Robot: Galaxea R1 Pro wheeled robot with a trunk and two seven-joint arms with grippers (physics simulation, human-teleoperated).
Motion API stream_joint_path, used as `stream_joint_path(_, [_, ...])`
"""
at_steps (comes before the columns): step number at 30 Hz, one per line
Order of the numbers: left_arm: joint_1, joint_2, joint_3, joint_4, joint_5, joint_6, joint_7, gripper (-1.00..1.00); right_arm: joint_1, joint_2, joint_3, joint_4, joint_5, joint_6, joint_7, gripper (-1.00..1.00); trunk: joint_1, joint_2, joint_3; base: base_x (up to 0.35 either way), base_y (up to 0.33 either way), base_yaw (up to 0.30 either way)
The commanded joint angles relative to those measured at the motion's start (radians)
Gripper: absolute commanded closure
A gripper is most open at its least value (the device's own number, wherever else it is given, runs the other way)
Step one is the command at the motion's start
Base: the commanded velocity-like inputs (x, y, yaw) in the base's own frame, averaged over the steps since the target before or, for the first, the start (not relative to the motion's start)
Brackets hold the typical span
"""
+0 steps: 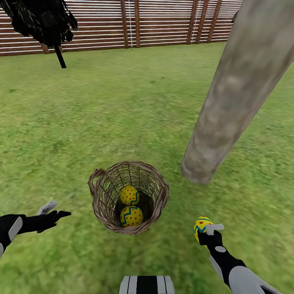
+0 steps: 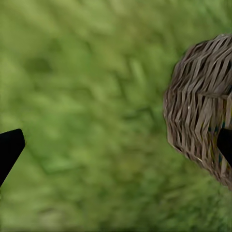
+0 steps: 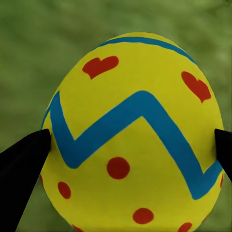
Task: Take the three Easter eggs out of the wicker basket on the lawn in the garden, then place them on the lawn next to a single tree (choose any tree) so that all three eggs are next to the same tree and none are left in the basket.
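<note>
Right fingers grasping one egg right of wicker basket; two eggs inside; left fingers released, spread.

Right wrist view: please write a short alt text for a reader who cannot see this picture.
A yellow Easter egg with a blue zigzag band, red dots and red hearts sits close to the camera, held between the two black fingers of the right claw. Behind it is blurred green lawn.

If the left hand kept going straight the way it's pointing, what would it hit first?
Probably the wicker basket: the left hand points toward its near side across the lawn, though depth is unclear.
</note>
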Motion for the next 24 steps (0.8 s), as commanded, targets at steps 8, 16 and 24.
stream_joint_path(8, [0.0,0.0,0.004,-0.001,0.006,0.008,0.001,-1.0,-0.041,0.0,-0.007,0.007,0.011,0.065,-0.004,1.0,0.0,0.0,-0.001,0.0,0.0,0.0])
stream_joint_path(16, [0.0,0.001,0.004,-0.001,0.006,0.01,0.001,-1.0,-0.098,-0.004,-0.007,0.05,0.012,0.146,-0.025,1.0,0.001,-0.001,-0.012,0.0,0.0,0.0])
stream_joint_path(24, [0.0,0.001,0.004,-0.001,0.006,0.01,0.001,-1.0,-0.1,-0.004,-0.009,0.051,0.009,0.143,-0.026,1.0,0.003,-0.002,-0.028,0.0,0.0,0.0])
